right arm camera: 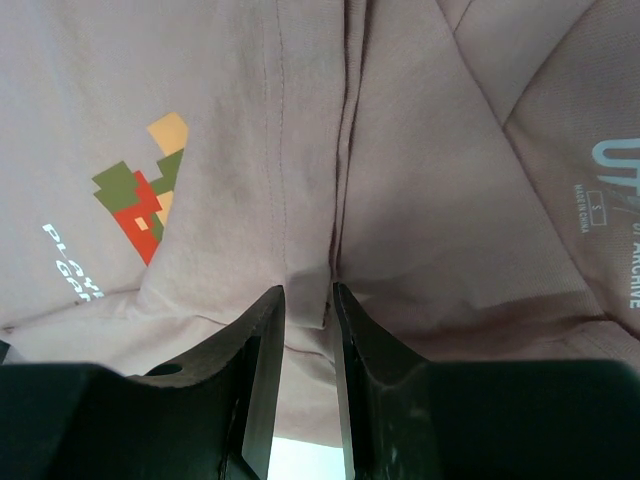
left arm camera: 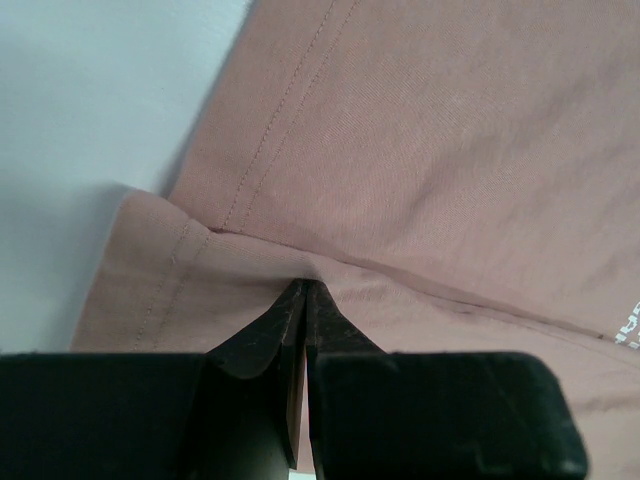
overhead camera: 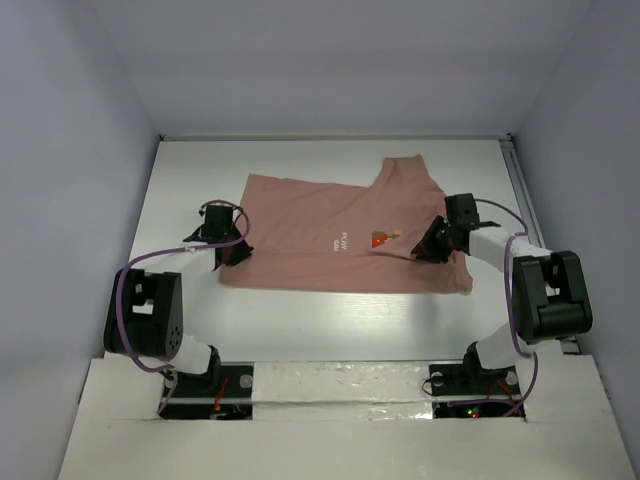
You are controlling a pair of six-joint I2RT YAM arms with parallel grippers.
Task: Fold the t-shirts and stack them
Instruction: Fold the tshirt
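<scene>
Top external view showed the dusty-pink t-shirt (overhead camera: 330, 235) lying across the middle of the white table (overhead camera: 300, 320), partly folded, with one part on its right reaching toward the far edge. Small white lettering (overhead camera: 340, 243) and a red-orange print (overhead camera: 381, 240) sat right of centre. The left arm bent in from the near left, and the left gripper (overhead camera: 236, 252) met the shirt's near-left corner; the left wrist view had its fingers (left arm camera: 265, 340) pressed together on a fold beside the stitched hem. The right arm reached in from the near right, the right gripper (overhead camera: 425, 248) just beside the print, its fingers (right arm camera: 262, 340) part open at a raised ridge of cloth, a neck label (right arm camera: 610, 200) off to one side
</scene>
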